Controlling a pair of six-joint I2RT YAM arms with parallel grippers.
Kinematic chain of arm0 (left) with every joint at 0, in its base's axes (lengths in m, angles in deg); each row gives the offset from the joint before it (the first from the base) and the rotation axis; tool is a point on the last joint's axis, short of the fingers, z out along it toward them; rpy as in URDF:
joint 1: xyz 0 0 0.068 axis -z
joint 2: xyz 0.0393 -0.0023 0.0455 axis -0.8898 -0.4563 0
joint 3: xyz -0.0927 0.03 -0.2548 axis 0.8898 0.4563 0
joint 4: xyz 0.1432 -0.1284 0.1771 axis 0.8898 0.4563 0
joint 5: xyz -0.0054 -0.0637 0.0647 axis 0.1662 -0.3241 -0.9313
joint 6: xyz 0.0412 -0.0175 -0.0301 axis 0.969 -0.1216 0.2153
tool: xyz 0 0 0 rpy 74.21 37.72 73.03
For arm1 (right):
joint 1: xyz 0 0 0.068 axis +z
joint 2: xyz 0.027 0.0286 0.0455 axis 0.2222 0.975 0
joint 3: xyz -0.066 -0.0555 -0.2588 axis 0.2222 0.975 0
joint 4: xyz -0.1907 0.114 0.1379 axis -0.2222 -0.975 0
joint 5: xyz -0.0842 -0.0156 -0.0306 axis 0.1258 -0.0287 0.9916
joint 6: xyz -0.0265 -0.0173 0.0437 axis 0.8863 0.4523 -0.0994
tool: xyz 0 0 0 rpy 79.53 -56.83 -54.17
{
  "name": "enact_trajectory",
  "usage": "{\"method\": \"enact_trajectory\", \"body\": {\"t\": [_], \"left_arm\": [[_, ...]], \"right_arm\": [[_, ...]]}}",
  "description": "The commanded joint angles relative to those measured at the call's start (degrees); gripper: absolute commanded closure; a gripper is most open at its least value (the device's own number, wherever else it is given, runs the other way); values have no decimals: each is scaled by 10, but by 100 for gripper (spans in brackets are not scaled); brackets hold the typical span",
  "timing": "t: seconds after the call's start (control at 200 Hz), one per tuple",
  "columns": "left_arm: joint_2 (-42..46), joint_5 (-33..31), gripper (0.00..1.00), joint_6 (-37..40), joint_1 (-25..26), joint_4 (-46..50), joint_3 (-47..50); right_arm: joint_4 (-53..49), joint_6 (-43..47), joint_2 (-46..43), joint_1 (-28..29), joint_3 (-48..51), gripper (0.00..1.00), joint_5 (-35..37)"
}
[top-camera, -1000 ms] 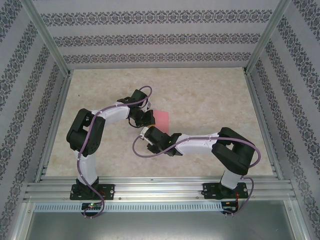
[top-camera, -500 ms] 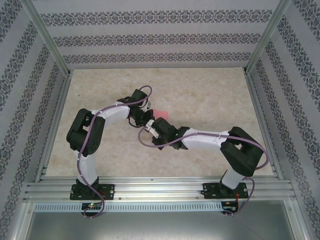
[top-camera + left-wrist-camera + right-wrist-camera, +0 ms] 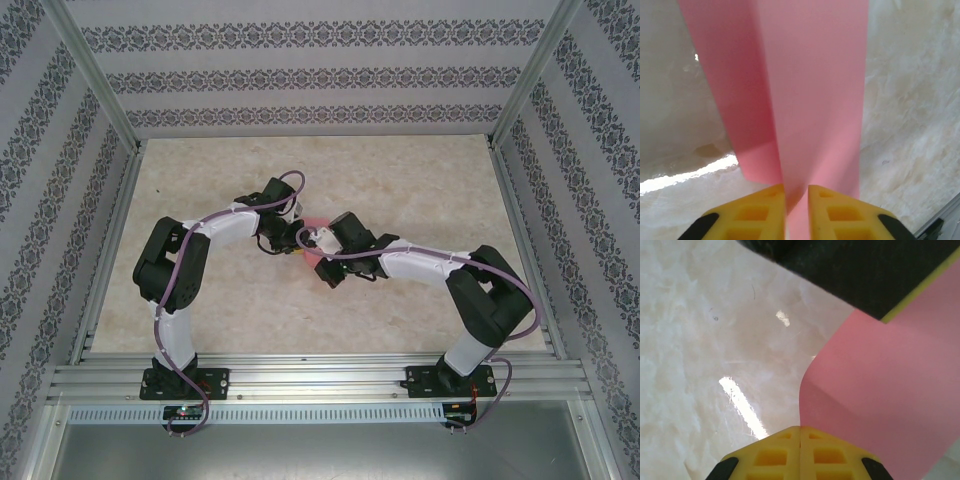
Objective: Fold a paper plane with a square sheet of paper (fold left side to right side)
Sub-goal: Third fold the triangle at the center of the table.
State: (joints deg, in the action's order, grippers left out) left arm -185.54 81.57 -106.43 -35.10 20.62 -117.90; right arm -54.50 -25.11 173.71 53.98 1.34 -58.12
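- The square sheet of paper (image 3: 810,90), pink and folded into a long strip of overlapping layers, runs lengthwise from bottom centre to the top of the left wrist view, over the pale table (image 3: 910,110).
- Its far end is cut off by the top edge.
- From above, the arms hide most of it at mid-table.
- The left fingers (image 3: 755,215) stand a narrow gap apart with paper between them; I cannot tell whether they pinch it.
- The right fingers (image 3: 775,457) are clenched tip to tip at the paper's curled edge.
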Motion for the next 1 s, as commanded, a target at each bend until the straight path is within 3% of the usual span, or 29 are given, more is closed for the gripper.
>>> {"method": "enact_trajectory", "body": {"t": [0.0, 0.205, 0.34, 0.605, 0.994], "left_arm": [[20, -15, 73, 29, -13, 35, -11], [56, -14, 67, 46, -43, 51, 6], [47, 12, 73, 61, -47, 57, -30], [-38, 76, 78, 63, -25, 36, -114], [-155, 48, 80, 87, -8, 75, -192]], "right_arm": [[-14, -3, 11, 0, -20, 100, -54], [-15, -2, 18, -4, -22, 100, -66], [-19, -1, 24, -5, -25, 100, -67], [-15, -9, 32, -6, -25, 100, -63], [-19, -15, 44, -8, -35, 100, -68]]}}
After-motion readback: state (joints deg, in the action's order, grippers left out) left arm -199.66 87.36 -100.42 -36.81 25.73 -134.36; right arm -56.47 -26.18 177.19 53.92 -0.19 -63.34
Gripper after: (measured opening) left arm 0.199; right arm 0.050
